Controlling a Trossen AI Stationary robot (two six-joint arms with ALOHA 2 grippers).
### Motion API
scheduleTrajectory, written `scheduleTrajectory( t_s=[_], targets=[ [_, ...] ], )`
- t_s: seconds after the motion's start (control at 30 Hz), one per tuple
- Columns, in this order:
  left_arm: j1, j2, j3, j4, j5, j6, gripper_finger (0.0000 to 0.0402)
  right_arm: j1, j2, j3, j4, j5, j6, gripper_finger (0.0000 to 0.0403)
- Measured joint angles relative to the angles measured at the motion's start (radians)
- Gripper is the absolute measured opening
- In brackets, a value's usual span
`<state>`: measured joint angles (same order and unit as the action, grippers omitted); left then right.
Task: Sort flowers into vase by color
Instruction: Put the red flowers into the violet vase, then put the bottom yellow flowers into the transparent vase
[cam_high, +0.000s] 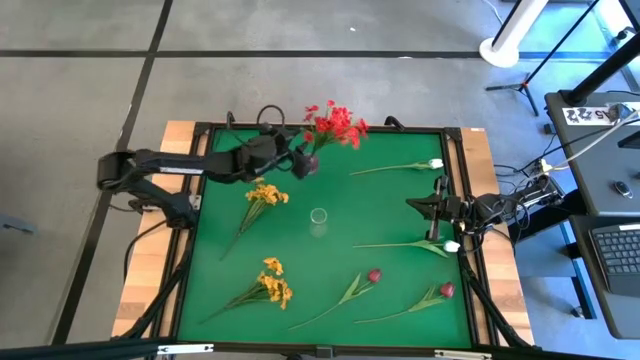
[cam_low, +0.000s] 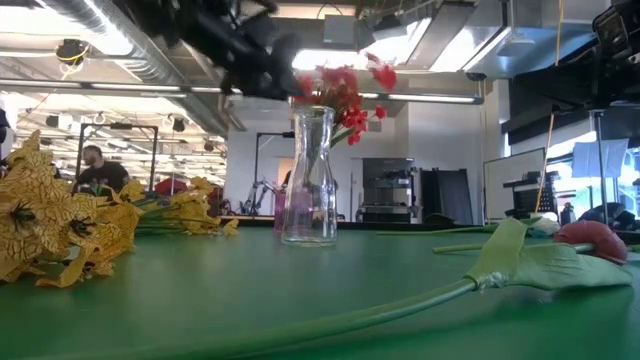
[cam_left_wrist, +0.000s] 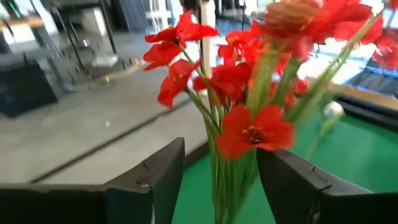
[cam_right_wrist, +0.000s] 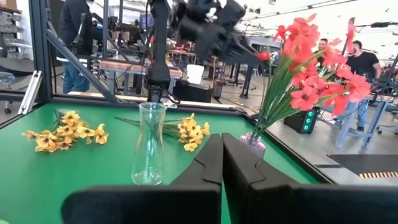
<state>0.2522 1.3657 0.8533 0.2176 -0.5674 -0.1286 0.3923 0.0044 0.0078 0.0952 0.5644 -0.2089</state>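
Observation:
A bunch of red flowers (cam_high: 335, 125) stands upright with its stems in a small purple vase (cam_right_wrist: 254, 144) near the table's far edge. My left gripper (cam_left_wrist: 221, 152) is open. Its fingers stand on either side of the bunch's green stems (cam_left_wrist: 231, 177), just under the blooms, with a gap showing on one side. A clear glass vase (cam_high: 318, 218) stands at mid-table, nothing in it. My right gripper (cam_right_wrist: 222, 142) is shut and hovers at the table's right edge (cam_high: 418, 207), pointing toward the glass vase.
Lying flat on the green mat (cam_high: 390, 200) are two yellow-orange bunches (cam_high: 265, 193) (cam_high: 272, 285), two white buds (cam_high: 435, 163) (cam_high: 450, 245) and two dark-red buds (cam_high: 374, 274) (cam_high: 446, 290). A black raised frame rims the table. People stand in the room beyond.

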Motion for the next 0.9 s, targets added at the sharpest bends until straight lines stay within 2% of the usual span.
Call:
scheduleTrajectory(
  t_s=[0.17,0.3,0.47,0.67,0.7,0.83,0.9],
  targets=[
    [-0.087,-0.138,0.025,-0.279,0.001,-0.125,0.0203,0.0,0.0,0.0,-0.001,0.0,0.0,0.0001],
    [-0.197,-0.223,0.025,-0.417,0.005,-0.212,0.0203,0.0,0.001,0.0,0.0,0.0,0.0,0.0001],
    [-0.341,-0.253,0.026,-0.473,0.003,-0.315,0.0203,0.0,0.001,0.0,-0.001,0.0,0.0,0.0001],
    [-0.478,-0.22,0.026,-0.473,0.004,-0.361,0.0201,0.0,0.002,0.0,0.0,0.0,-0.002,0.0001],
    [-0.493,-0.215,0.026,-0.472,0.003,-0.361,0.02,0.0,0.002,0.0,0.005,0.002,-0.04,0.0001],
    [-0.534,-0.205,0.026,-0.474,0.001,-0.356,0.0191,0.0,0.001,0.0,0.04,0.029,-0.399,0.0001],
    [-0.553,-0.206,0.026,-0.472,0.001,-0.377,0.0187,0.0,0.002,0.0,0.037,0.024,-0.47,0.0001]
  ],
)
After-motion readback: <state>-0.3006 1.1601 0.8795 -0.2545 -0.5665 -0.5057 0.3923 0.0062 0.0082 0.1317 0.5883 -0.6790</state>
